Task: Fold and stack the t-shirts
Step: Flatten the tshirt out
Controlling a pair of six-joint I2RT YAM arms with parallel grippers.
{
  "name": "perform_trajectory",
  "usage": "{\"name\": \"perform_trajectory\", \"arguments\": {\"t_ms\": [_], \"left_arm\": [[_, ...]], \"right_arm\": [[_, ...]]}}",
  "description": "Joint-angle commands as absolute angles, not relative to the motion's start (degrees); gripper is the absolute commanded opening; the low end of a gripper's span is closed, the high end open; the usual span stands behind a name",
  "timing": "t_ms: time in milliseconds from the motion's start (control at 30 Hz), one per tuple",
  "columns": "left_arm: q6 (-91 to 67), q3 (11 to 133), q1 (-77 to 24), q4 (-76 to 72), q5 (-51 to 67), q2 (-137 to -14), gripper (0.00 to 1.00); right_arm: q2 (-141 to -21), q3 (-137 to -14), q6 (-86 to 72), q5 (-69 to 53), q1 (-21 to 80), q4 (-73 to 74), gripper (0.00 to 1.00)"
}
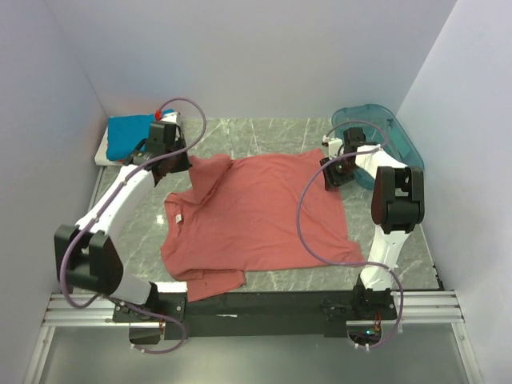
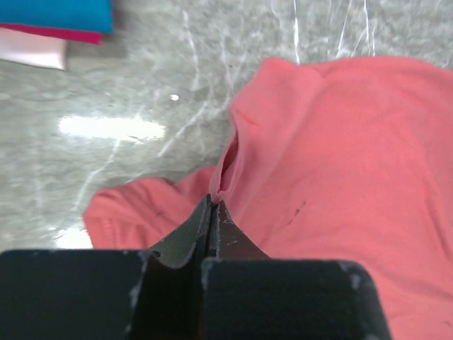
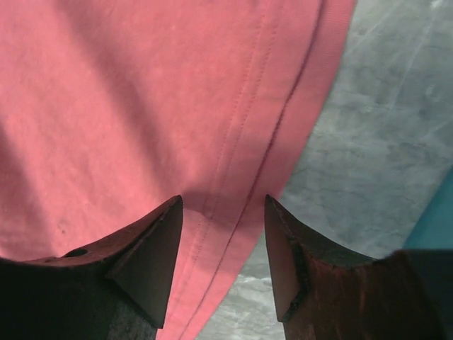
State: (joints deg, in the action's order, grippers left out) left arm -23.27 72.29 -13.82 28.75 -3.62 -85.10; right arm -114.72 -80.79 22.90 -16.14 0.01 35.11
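Note:
The large salmon-pink t-shirt lies spread on the marble table, its far-left sleeve rumpled. My left gripper is shut on a fold of that shirt at its far-left corner; the fingertips pinch the cloth. My right gripper is open over the shirt's far-right hem, one finger above the cloth and the other above the bare table beside the edge. Folded blue, red and white shirts are stacked at the far left, and show in the left wrist view.
A translucent teal plastic bin stands at the far right against the wall, just behind my right gripper. White walls close in on three sides. A black rail runs along the near edge, with the shirt's near-left corner on it.

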Motion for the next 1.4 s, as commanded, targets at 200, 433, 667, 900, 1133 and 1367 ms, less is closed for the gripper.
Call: {"name": "perform_trajectory", "arguments": {"t_ms": [200, 433, 667, 900, 1133, 1367], "left_arm": [[-20.3, 67.7, -13.4, 24.9, -6.3, -77.0, 0.00], [-19.8, 64.3, -13.5, 23.6, -5.9, -74.7, 0.00], [-19.5, 62.1, -13.5, 23.5, -7.4, -69.3, 0.00], [-20.4, 59.5, -13.5, 25.2, -5.5, -63.0, 0.00], [-20.2, 56.6, -13.5, 25.0, -6.1, -61.7, 0.00], [-19.8, 54.0, -13.5, 23.8, -8.3, -61.9, 0.00]], "right_arm": [[-116.0, -80.5, 23.1, -12.4, -0.3, 38.0, 0.27], [-109.9, -70.7, 25.9, -10.6, -0.3, 37.5, 0.00], [-101.2, -54.8, 30.2, -9.1, -0.3, 37.8, 0.00], [-91.6, -47.1, 33.9, -10.1, -0.3, 41.0, 0.06], [-88.6, -60.2, 30.0, -11.7, -1.1, 40.1, 0.45], [-102.6, -76.4, 23.6, -11.0, -1.1, 35.2, 0.45]]}}
